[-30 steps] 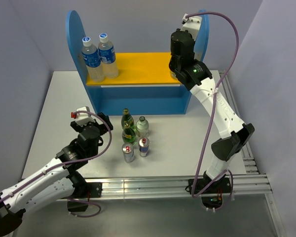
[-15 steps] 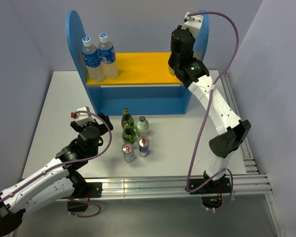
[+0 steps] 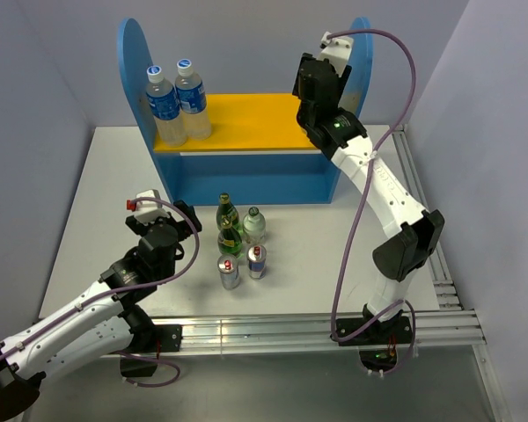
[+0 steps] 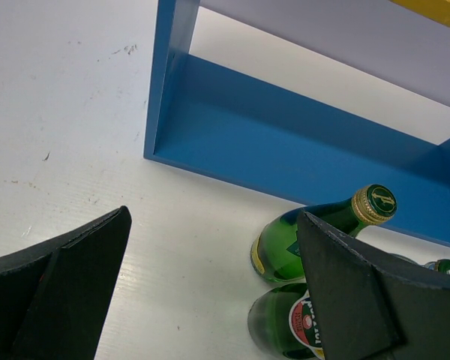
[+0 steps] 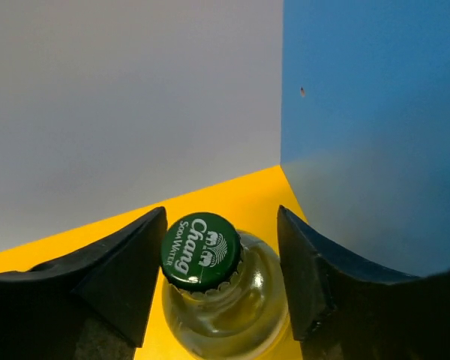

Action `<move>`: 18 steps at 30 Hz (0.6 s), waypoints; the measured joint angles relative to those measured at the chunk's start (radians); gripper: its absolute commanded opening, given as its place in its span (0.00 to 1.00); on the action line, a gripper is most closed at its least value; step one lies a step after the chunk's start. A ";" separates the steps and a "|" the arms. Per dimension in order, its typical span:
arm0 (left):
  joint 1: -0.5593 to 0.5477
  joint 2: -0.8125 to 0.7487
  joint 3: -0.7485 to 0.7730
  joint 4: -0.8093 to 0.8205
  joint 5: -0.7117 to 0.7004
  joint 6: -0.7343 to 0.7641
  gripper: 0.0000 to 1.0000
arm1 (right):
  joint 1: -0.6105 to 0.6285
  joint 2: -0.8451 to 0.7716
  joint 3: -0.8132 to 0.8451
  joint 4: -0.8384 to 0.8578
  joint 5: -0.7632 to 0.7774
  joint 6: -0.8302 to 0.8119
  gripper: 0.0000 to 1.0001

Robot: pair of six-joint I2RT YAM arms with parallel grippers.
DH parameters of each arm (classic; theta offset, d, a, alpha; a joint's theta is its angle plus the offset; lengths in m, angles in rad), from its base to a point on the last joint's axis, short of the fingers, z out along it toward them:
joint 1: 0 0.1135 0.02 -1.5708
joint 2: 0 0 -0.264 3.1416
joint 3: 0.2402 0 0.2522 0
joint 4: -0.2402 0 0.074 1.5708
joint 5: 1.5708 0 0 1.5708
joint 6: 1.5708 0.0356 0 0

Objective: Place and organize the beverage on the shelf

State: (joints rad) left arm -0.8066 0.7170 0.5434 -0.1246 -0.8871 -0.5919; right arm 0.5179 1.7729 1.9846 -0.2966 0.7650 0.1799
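Note:
The shelf (image 3: 246, 119) stands at the back of the table, with a yellow upper board (image 5: 217, 199) and blue side panels. A clear glass bottle (image 5: 225, 311) with a green cap (image 5: 200, 250) stands on the board's right end, against the blue panel. My right gripper (image 5: 221, 216) is open above it, a finger on each side of the cap. Two green bottles (image 3: 227, 213) (image 3: 230, 237), a clear bottle (image 3: 254, 226) and two cans (image 3: 230, 272) (image 3: 257, 261) stand grouped on the table. Left of them my left gripper (image 4: 214, 217) is open and empty, with the green bottles (image 4: 300, 240) by its right finger.
Two plastic water bottles (image 3: 163, 105) (image 3: 192, 97) with blue labels stand at the left end of the upper board. The shelf's blue lower bay (image 4: 300, 142) holds nothing. Metal rails (image 3: 290, 330) run along the table's near and right edges.
The right gripper's fingers have opened and let go of the clear bottle on the upper board; its wrist has shifted a little down. The left arm has not moved.

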 measured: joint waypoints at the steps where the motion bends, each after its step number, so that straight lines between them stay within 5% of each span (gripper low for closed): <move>1: 0.000 0.000 0.000 0.000 0.000 0.000 0.99 | 0.002 0.000 -0.010 0.004 0.000 0.004 0.75; 7: 0.000 0.000 0.000 0.000 0.000 0.000 0.99 | 0.009 0.000 -0.067 -0.010 -0.007 0.018 0.99; 18: 0.000 0.000 0.000 0.000 0.000 0.000 0.99 | 0.059 -0.049 -0.113 -0.022 -0.003 0.020 1.00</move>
State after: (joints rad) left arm -0.8066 0.7166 0.5434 -0.1246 -0.8871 -0.5919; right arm 0.5766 1.7241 1.8721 -0.3187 0.7620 0.2001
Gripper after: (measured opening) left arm 0.991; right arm 0.998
